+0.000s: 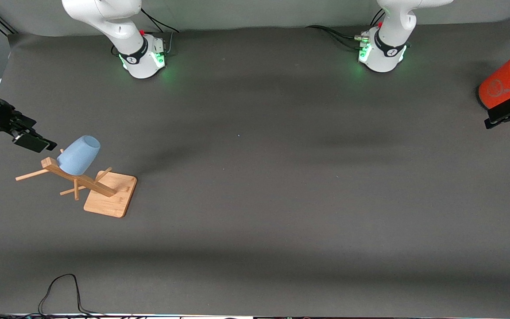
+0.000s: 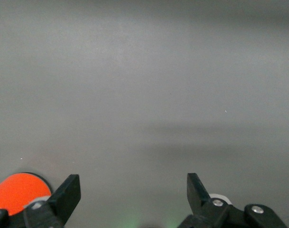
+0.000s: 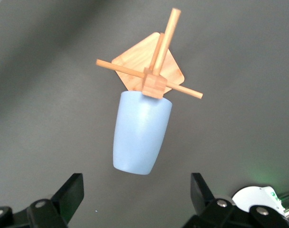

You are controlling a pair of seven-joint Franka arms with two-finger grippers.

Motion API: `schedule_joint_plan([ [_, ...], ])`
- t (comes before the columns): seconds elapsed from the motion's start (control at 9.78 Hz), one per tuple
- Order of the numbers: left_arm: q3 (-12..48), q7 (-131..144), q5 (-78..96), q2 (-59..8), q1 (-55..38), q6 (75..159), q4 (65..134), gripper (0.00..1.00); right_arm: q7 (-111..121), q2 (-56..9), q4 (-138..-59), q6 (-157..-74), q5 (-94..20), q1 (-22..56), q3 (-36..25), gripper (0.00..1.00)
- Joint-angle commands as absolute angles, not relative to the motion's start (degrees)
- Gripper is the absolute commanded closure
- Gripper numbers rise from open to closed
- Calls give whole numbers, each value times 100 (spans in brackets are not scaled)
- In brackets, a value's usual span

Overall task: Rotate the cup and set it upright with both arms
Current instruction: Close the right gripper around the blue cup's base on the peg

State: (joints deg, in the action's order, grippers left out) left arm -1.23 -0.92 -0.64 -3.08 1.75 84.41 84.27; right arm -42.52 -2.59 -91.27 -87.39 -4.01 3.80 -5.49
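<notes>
The pale blue cup (image 1: 79, 155) hangs tilted on a peg at the top of a wooden rack (image 1: 82, 178), at the right arm's end of the table. In the right wrist view the cup (image 3: 142, 133) has its wide end at the rack's post (image 3: 153, 83) and its narrow closed end toward my fingers. My right gripper (image 1: 38, 142) hovers beside the cup, open and empty, not touching it; its wrist view (image 3: 136, 183) shows the jaws wide apart. My left gripper (image 1: 500, 118) is open and empty at the left arm's end, and its wrist view (image 2: 133, 183) shows only bare mat between the jaws.
The rack stands on a square wooden base (image 1: 115, 199) with several thin pegs. A large orange cylinder (image 1: 500, 84) with a grey top stands right beside my left gripper and shows in the left wrist view (image 2: 16, 191). A black cable (image 1: 60, 288) lies at the table's near edge.
</notes>
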Motion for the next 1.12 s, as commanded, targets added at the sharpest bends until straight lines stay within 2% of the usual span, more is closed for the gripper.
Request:
schedule_joint_plan([
  [0.0, -114, -193, 43, -255, 211, 8429, 8455, 0, -4430, -132, -9639, -8955, -527, 413, -562, 0],
  [0.61, -123, -325, 202, -246, 325, 8455, 8403, 0, -4412, -263, -10704, -10457, -519, 396, -606, 0],
  [1.02, -114, -325, 132, -281, 316, 8516, 8411, 0, -4412, -422, -10723, -10494, -519, 396, -606, 0],
])
